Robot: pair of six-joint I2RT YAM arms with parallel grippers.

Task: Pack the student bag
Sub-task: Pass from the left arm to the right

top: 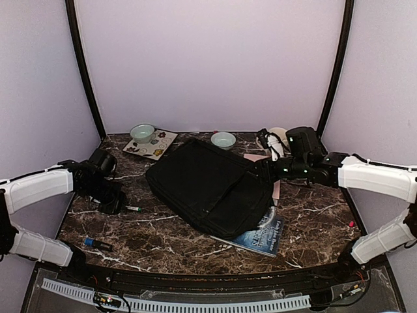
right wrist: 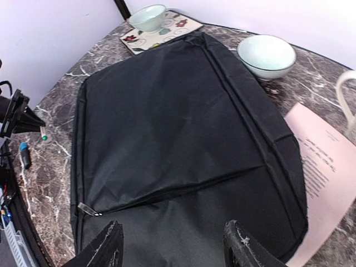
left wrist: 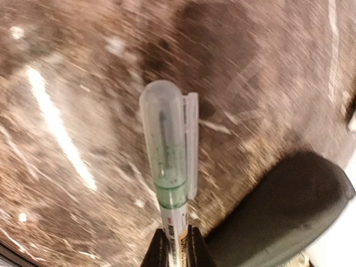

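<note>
Left hand (left wrist: 177, 249), low over the tabletop (left wrist: 67, 111), clamps a clear-capped pen (left wrist: 167, 150); right hand (right wrist: 172, 245) hovers, jaws apart, above the student bag (right wrist: 178, 122).

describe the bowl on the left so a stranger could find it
Start at the black student bag in the middle. Beyond its far left edge lies a patterned mat, with the pale green bowl on it. The other bowl stands on the bare marble table.
</note>
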